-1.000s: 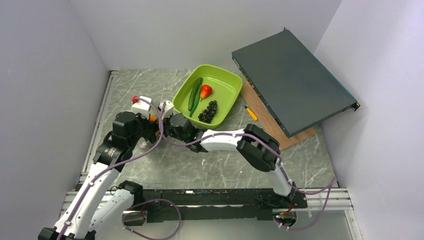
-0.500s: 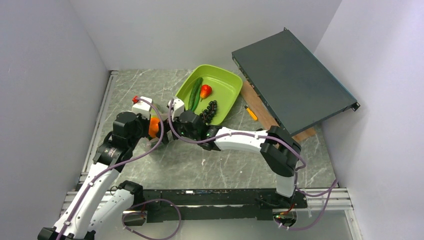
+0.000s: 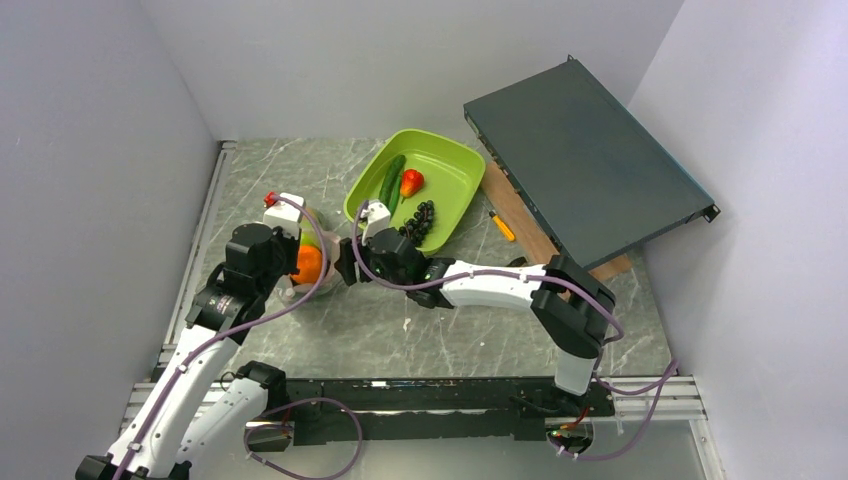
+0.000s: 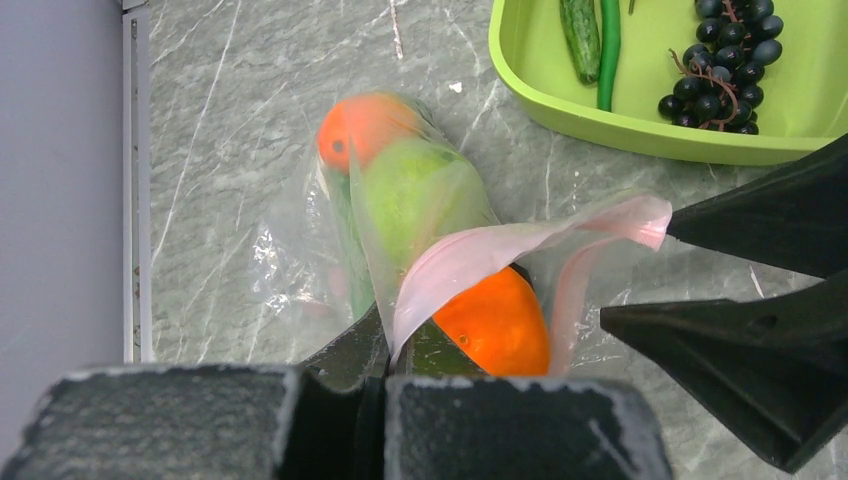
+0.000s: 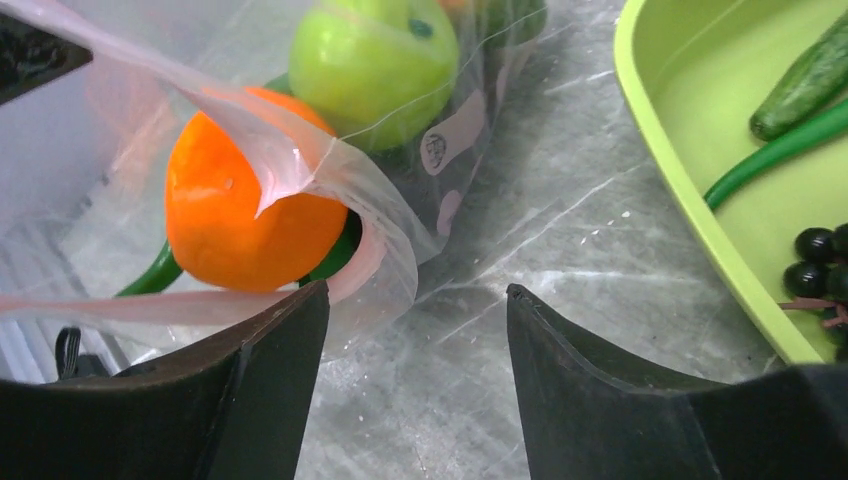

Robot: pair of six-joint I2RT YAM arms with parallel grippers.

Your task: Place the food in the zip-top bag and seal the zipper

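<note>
Once right hand (image 5: 415, 296) back, orange (image 5: 250, 200) visible.

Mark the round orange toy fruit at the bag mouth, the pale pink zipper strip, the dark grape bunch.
Orange fruit (image 5: 222, 238): right wrist view, lower face.
Zipper strip (image 4: 482, 254): left wrist view, mid-strip.
Grape bunch (image 3: 418, 222): top view, bunch centre.

Left arm (image 3: 190, 370) rises from lower left of the top view, wrist bent toward centre. Left end effector (image 4: 388, 358): jaws pinched together on the zipper (image 4: 480, 250). Right arm (image 3: 490, 287): elbow at centre right, forearm stretched left. Right end effector (image 5: 415, 300): jaws spread wide, low over the worktop, tips pointing at the left one.
</note>
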